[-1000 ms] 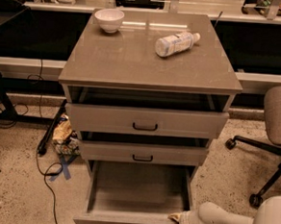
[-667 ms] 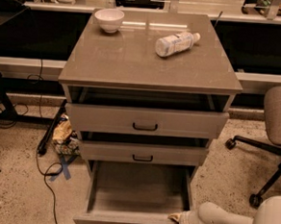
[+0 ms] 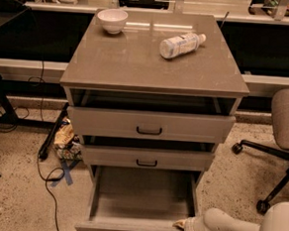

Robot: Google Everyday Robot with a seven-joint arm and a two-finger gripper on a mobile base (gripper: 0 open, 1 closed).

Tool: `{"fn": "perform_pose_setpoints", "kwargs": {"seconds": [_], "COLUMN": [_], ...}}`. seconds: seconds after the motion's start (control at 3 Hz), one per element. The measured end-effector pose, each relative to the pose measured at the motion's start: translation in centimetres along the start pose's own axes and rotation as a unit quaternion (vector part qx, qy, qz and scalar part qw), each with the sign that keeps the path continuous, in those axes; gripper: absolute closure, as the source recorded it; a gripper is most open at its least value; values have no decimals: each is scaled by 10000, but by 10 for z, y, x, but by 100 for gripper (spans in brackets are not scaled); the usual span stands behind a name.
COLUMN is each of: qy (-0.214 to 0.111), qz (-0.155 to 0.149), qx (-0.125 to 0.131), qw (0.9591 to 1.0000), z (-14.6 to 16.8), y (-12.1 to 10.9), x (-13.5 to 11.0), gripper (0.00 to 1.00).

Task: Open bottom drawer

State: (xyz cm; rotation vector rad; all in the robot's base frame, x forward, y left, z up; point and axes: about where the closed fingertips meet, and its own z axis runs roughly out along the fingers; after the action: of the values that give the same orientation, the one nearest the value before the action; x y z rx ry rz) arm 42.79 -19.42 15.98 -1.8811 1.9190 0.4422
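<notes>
**Bottom drawer out; only the gripper opened in the last second**

I checked this against the second before and found no real change but the gripper opening. The bottom drawer [image 3: 143, 199] sat pulled well out of the cabinet [image 3: 153, 63], its plain inside showing, as far out as it had been. The tool [image 3: 183, 230] stayed at the right end of the drawer's front, low at the edge of view; it was spread well apart and still opening. I judged the pull done or nearly so, with only finishing letting go and backing off left.

The top drawer [image 3: 150, 124] and middle drawer [image 3: 146, 158] looked slightly out. Around the cabinet I saw speckled floor [image 3: 9, 207], a chair [image 3: 288, 120] at the right, and cables [image 3: 45, 172] at the left. On the cabinet's top a bottle [image 3: 181, 44] lay on its side, well apart from a bowl [image 3: 112, 20].
</notes>
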Motion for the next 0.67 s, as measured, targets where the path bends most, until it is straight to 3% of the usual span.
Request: {"fn": "perform_pose_setpoints", "kwargs": {"seconds": [0.33, 0.67], "qy": [-15, -16], "qz": [2, 1], "qx": [-25, -24], "qw": [10000, 10000], "z": [3, 3], "y": [2, 2], "x": [-1, -1], "gripper": [0, 0]}}
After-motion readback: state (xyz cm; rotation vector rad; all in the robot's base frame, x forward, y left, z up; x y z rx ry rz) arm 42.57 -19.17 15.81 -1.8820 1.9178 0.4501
